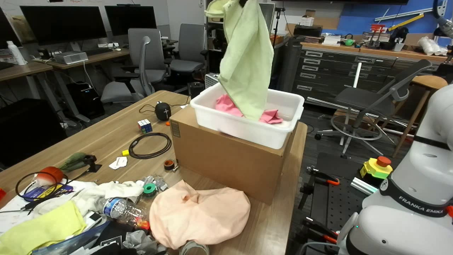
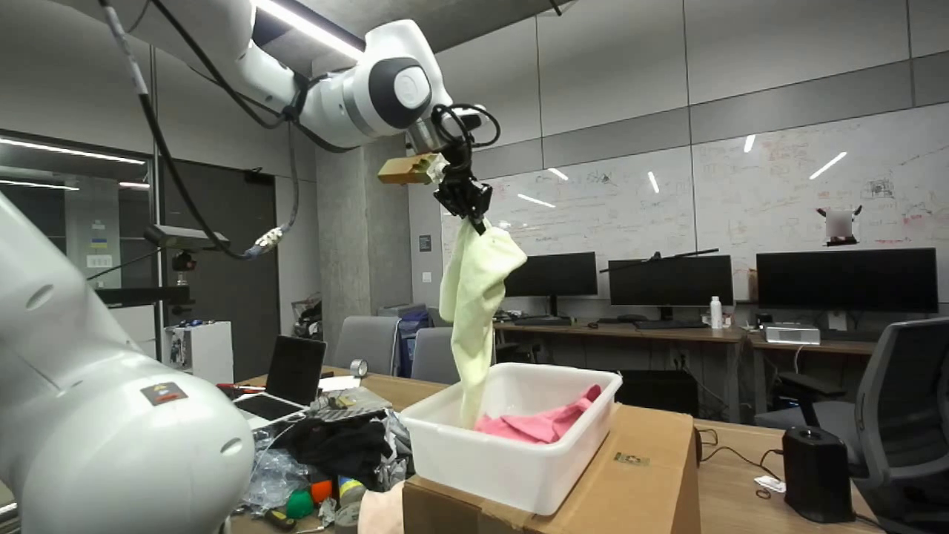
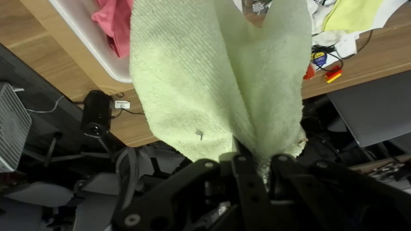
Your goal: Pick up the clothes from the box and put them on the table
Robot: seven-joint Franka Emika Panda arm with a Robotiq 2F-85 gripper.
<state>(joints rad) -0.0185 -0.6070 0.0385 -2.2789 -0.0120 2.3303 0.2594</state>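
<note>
A light green cloth hangs from my gripper; the cloth also shows in an exterior view and fills the middle of the wrist view. The gripper, high above the white bin, is shut on the cloth's upper part; in the wrist view the fingers pinch its bunched end. The cloth's lower end reaches down into the bin; I cannot tell whether it touches anything there. A pink cloth lies in the bin, partly hidden by the green one in an exterior view.
The bin stands on a cardboard box on the wooden table. A peach cloth lies in front of the box. A bottle, a yellow cloth, a cable coil and a black speaker are also on the table.
</note>
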